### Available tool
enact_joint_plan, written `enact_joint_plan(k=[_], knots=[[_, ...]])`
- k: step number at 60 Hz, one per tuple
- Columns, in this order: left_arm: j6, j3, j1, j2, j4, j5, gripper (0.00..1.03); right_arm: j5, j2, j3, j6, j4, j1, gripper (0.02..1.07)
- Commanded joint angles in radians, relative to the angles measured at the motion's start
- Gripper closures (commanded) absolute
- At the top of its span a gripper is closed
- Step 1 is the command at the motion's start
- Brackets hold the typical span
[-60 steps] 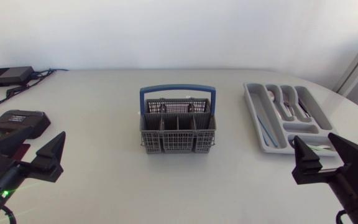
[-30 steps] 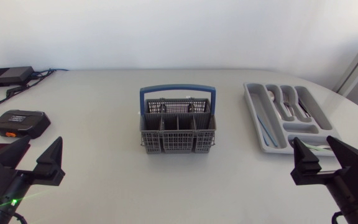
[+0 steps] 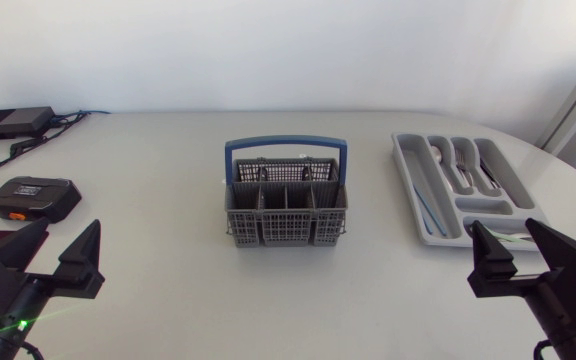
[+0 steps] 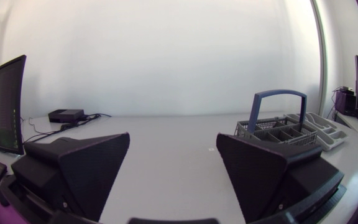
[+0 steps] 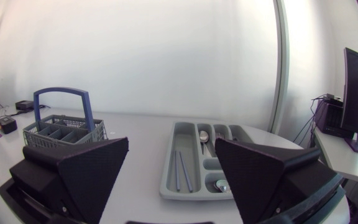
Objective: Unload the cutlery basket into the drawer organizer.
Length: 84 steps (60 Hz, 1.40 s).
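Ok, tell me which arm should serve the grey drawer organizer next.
Right, I'd say. The open right gripper sits just beside the grey plastic drawer organizer; the open left gripper is across the table, beyond the grey blue-handled cutlery basket.

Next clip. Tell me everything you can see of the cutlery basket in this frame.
The cutlery basket is a grey box of what looks like plastic mesh, split by dividers into several open-topped compartments. A blue arched handle stands upright over it. It sits upright near the middle of the white table, well apart from the drawer organizer at its right. No cutlery shows above its rim; the compartment floors cannot be made out. Only the table touches it.
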Motion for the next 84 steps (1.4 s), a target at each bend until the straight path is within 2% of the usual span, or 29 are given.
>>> enact_joint_plan(k=[1,84], knots=[[-0.025,-0.043,0.007,-0.006,-0.001,-0.005,0.05,0.002,-0.005,-0.02,0.026,0.017,-0.004,0.07],[-0.025,-0.043,0.007,-0.006,-0.001,-0.005,0.04,0.002,-0.005,-0.02,0.026,0.017,-0.004,0.07]])
